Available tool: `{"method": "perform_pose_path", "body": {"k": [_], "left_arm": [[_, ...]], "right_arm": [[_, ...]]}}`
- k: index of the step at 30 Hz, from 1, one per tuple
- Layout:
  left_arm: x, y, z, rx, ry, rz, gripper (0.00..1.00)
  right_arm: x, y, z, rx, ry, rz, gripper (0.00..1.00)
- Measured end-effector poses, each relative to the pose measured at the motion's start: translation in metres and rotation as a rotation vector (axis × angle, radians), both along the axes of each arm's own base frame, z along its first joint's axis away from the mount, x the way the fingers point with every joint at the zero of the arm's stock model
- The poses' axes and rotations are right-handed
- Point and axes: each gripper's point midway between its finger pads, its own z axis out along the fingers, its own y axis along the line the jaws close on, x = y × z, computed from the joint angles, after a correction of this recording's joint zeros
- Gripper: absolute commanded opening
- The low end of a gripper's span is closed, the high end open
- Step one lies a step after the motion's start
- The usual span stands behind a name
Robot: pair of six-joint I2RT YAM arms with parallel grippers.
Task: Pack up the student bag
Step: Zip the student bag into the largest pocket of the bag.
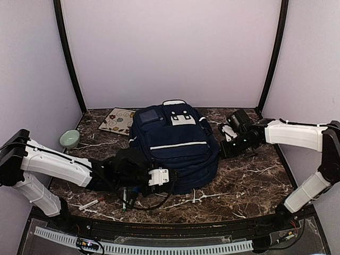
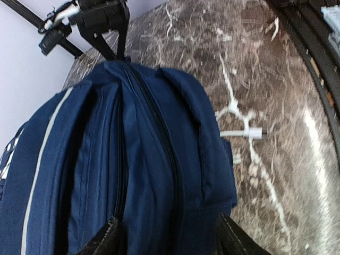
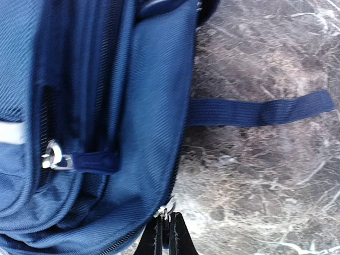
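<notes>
- The student bag, a large navy blue fabric backpack with white trim stripes, lies at the centre of the dark brown marble-patterned table.
- I see my left gripper at the bag's lower-left edge, its fingers spread wide with navy fabric between them.
- My right gripper is pinched tight at a small silver zipper pull on the bag's right side; I cannot tell whether it grips it.
- A pale green round bowl sits at the left.

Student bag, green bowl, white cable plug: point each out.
student bag (image 1: 178,154): top view, on the front pocket panel.
green bowl (image 1: 69,139): top view, on its inner wall.
white cable plug (image 2: 254,133): left wrist view, on the plug body.
</notes>
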Motion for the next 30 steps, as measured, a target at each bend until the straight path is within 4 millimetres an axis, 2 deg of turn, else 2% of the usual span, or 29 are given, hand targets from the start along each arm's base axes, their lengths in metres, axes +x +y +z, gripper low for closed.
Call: {"method": "perform_pose_path", "body": {"k": [3, 5, 7, 8, 10, 13, 16, 18, 22, 24, 29, 30], "left_arm": [[0.001, -0.030, 0.034, -0.085, 0.072, -0.013, 0.59], [0.010, -0.061, 0.065, -0.160, 0.105, -0.013, 0.56], [0.021, -0.089, 0.084, -0.207, 0.130, -0.002, 0.54], [0.025, -0.103, 0.086, -0.213, 0.145, 0.005, 0.53], [0.036, -0.124, 0.079, -0.196, 0.174, 0.026, 0.54], [0.044, -0.147, 0.047, -0.125, 0.217, 0.053, 0.57], [0.041, -0.151, 0.006, -0.031, 0.245, 0.067, 0.58], [0.042, -0.151, -0.010, 0.010, 0.238, 0.088, 0.58], [0.053, -0.154, -0.013, 0.024, 0.177, 0.154, 0.56], [0.059, -0.153, -0.011, 0.019, 0.150, 0.184, 0.47], [0.073, -0.151, -0.003, -0.002, 0.086, 0.237, 0.01], [0.075, -0.150, -0.004, 0.002, 0.075, 0.245, 0.00]], "right_arm": [[-0.004, 0.006, -0.005, 0.010, 0.006, 0.005, 0.00], [-0.006, 0.007, -0.008, 0.017, 0.010, 0.003, 0.00], [-0.006, 0.008, -0.008, 0.024, 0.009, -0.003, 0.00], [-0.006, 0.008, -0.009, 0.027, 0.009, -0.005, 0.00], [-0.006, 0.008, -0.009, 0.028, 0.011, -0.008, 0.00], [-0.007, 0.008, -0.011, 0.035, 0.013, -0.012, 0.00], [-0.007, 0.008, -0.013, 0.040, 0.014, -0.017, 0.00], [-0.008, 0.008, -0.015, 0.042, 0.016, -0.019, 0.00], [-0.010, 0.008, -0.017, 0.048, 0.024, -0.020, 0.00], [-0.010, 0.009, -0.017, 0.053, 0.022, -0.019, 0.00], [-0.010, 0.009, -0.013, 0.066, 0.017, -0.026, 0.00], [-0.011, 0.009, -0.012, 0.069, 0.014, -0.028, 0.00]]}}
